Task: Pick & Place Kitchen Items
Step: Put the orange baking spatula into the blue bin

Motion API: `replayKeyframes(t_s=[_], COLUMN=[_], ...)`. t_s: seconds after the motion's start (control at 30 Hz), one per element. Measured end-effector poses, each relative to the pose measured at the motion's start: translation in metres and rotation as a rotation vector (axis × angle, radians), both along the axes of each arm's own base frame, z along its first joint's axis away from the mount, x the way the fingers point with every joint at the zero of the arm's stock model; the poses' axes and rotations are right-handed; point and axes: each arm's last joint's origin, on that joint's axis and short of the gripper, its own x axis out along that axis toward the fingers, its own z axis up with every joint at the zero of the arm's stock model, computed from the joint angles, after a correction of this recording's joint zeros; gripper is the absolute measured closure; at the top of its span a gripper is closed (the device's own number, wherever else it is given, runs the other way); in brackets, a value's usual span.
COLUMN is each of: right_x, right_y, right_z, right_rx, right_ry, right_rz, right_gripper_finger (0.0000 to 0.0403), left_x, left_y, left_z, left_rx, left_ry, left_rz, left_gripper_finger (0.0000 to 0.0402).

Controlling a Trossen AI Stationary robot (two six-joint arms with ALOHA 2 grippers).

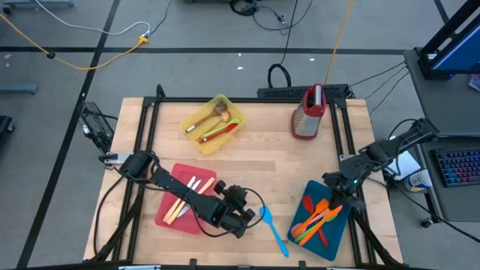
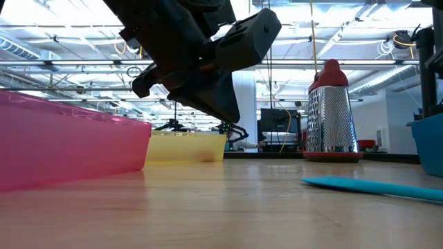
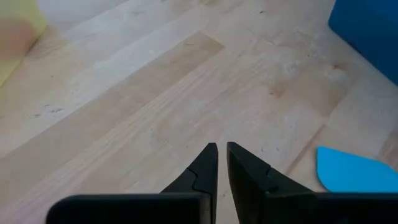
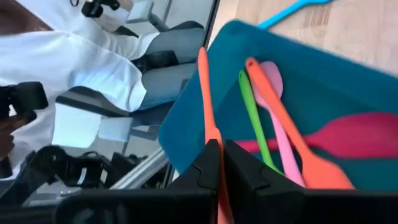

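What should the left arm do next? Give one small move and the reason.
Probably open the jaws and shift the left gripper toward the blue spatula. It lies loose on the table outside any tray, just beside the gripper, whose jaws look nearly shut and hold nothing.

Wooden table (image 1: 247, 161): 3 trays, grater (image 1: 308, 114), blue spatula (image 1: 273, 229).

Light is bright and even, coming from rows of ceiling lamps (image 2: 62, 41) seen beyond the table (image 1: 255, 161) in the low view. From above, shadows on the table are faint and soft. In the low view the pink-red tray (image 2: 62, 138) is out of focus and the arm above it is a dark backlit mass. In the left wrist view the yellow tray (image 3: 15, 28) is blurred.
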Motion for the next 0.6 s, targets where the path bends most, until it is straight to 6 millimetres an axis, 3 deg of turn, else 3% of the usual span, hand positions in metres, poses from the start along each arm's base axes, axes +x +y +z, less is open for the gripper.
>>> replayKeyframes(t_s=[0.27, 0.4, 0.6], right_x=[-0.023, -0.021, -0.009], right_y=[-0.017, -0.018, -0.009], right_z=[-0.011, -0.016, -0.045], right_rx=[-0.184, -0.196, -0.098], right_ry=[0.085, 0.089, 0.036], right_rz=[-0.150, -0.195, -0.141], right_gripper_finger=[0.0399, 0.0399, 0.0381], left_x=[0.001, 0.002, 0.005], left_y=[0.002, 0.005, 0.012], left_z=[0.000, 0.000, 0.001], left_rx=[0.000, 0.000, -0.002], left_ry=[0.000, 0.000, 0.003], left_rz=[0.004, 0.014, 0.025], left_gripper_finger=[0.0364, 0.0364, 0.0364])
